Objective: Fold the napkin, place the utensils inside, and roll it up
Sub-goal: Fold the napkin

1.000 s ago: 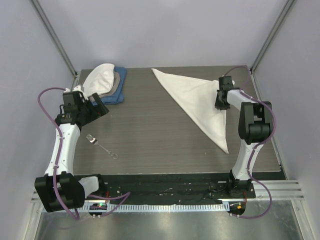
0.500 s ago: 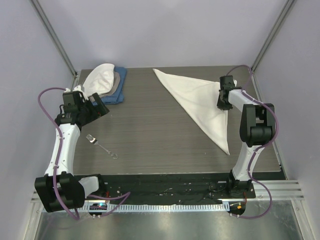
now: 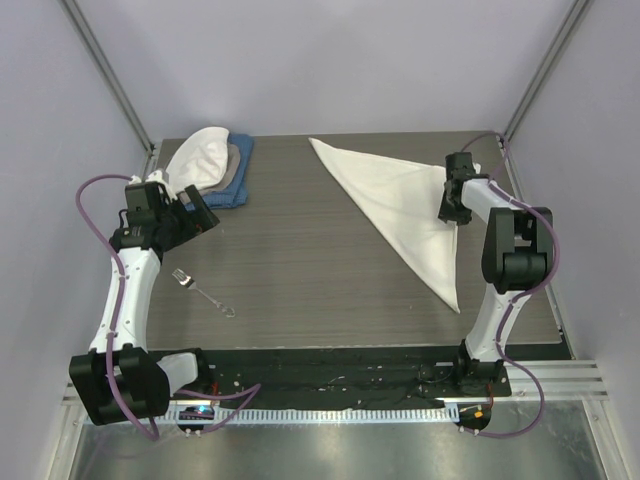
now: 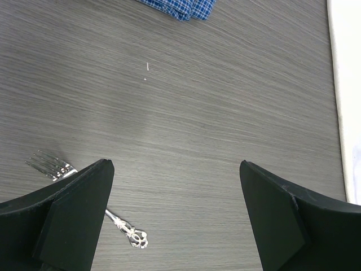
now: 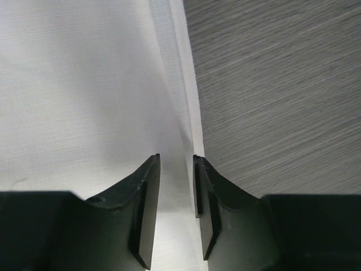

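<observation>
Napkin [image 3: 400, 205]: folded into a triangle, upper right.
Fork [image 3: 205, 293]: lower left, well apart from napkin.
Left gripper [image 4: 175, 169]: wide open, empty.
Right gripper [image 5: 176, 159]: narrow gap at napkin edge; grip unclear.
Remaining: fork in, roll.

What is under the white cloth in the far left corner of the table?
A tan cloth peeks out beneath the white cloth, and a blue cloth lies under both. Their covered parts, and anything else between them, cannot be seen.
</observation>
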Available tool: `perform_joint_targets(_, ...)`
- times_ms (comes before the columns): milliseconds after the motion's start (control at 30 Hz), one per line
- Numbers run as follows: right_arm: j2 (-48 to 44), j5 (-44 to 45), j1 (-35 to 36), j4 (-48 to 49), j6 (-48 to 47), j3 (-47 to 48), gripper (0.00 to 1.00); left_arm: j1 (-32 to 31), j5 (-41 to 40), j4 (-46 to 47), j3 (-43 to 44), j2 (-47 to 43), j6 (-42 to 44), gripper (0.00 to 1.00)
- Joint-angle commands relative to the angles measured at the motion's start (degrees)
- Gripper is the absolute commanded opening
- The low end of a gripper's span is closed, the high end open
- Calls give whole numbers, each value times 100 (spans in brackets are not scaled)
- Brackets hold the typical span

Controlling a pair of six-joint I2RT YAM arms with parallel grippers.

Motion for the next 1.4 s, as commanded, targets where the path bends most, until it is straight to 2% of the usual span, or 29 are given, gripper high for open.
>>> perform_joint_targets(0, -214, -193, -175, -102, 96, 284, 42, 23, 91, 196, -12, -150, -14, 100)
perform_joint_targets(167, -172, -475, -210, -93, 69, 626, 58, 23, 100, 196, -3, -142, -31, 100)
perform_joint_targets(367, 286, -791, -377, -93, 96, 1066, 60, 23, 117, 205, -12, -115, -31, 100)
perform_joint_targets(567, 708, -941, -526, 29, -36, 1540, 53, 23, 143, 205, -3, -80, -40, 100)
perform_joint_targets(833, 1155, -1196, -834, 768, 131, 2068, 39, 23, 100, 205, -12, -63, -22, 100)
perform_joint_targets(1100, 1912, -1574, -860, 750, 157, 2990, 36, 23, 12, 170, 6, 8, 13, 100)
perform_joint_targets(1367, 2325, -2119, -860, 873, 236, 3325, 35, 23, 29, 161, 14, 43, 22, 100)
